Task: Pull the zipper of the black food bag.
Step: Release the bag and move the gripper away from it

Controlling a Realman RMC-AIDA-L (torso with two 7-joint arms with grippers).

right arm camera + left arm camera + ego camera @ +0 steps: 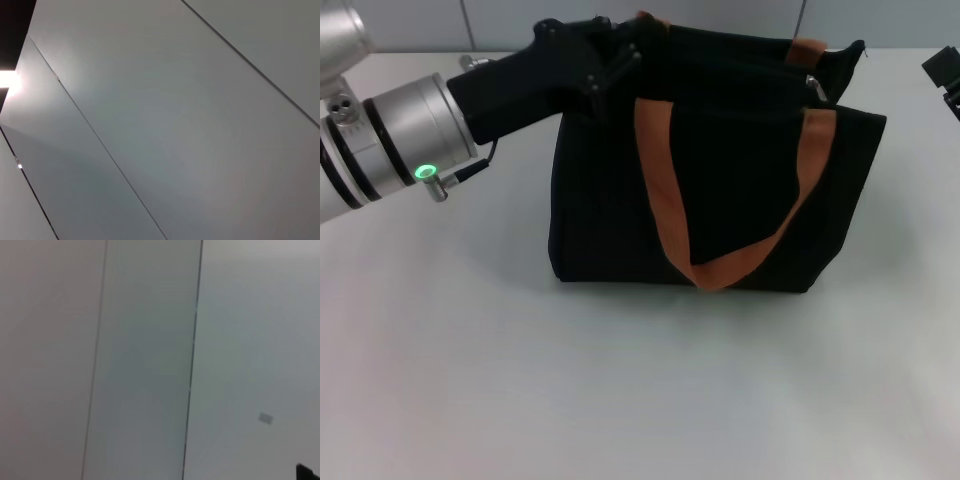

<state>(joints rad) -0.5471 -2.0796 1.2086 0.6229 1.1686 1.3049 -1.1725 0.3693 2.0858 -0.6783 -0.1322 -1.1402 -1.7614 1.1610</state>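
The black food bag (620,230) stands upright in the middle of the white table in the head view, with orange-brown strap handles (665,215) hanging down its front. A small silver-grey piece, apparently the zipper pull (811,84), shows at the top edge's right end, beside the far handle. My left gripper (616,55) reaches in from the left and sits at the top left corner of the bag, black against black fabric. My right gripper (944,76) shows only as a dark piece at the right edge, apart from the bag. Neither wrist view shows the bag.
The white table (620,390) stretches in front of and beside the bag. A pale panelled wall (500,25) stands behind it. Both wrist views show mostly pale wall panels with thin seams (192,360) (100,140).
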